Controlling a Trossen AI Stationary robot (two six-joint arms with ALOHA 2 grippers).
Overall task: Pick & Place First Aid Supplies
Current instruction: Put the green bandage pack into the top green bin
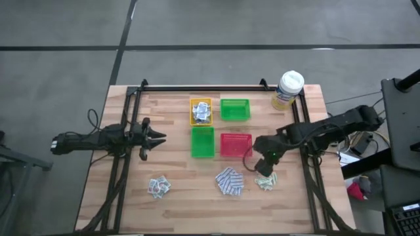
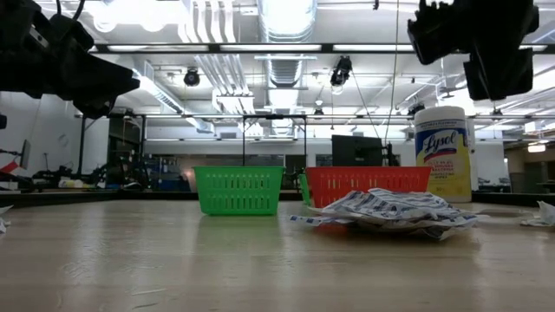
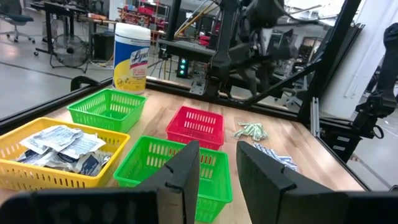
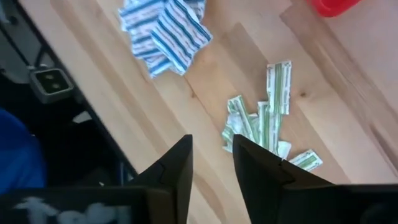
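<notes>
The first aid supplies lie in loose piles near the table's front edge: pale green strips (image 1: 266, 181) (image 4: 264, 124), blue-and-white pads (image 1: 230, 181) (image 4: 165, 28) (image 2: 390, 208), and white-grey sachets (image 1: 158, 187). More sachets (image 3: 59, 143) fill the yellow tray (image 1: 201, 111). My right gripper (image 1: 266, 164) (image 4: 211, 165) hangs open, slanting down, just above the green strips and touches nothing. My left gripper (image 1: 152, 137) (image 3: 217, 168) waits open and level at the table's left.
Two green trays (image 1: 235, 109) (image 1: 203, 141) and a red tray (image 1: 235, 144) stand mid-table beside the yellow one. A yellow canister with a white lid (image 1: 289, 90) stands at the far right corner. A black frame rail (image 1: 305, 131) runs along the table's sides.
</notes>
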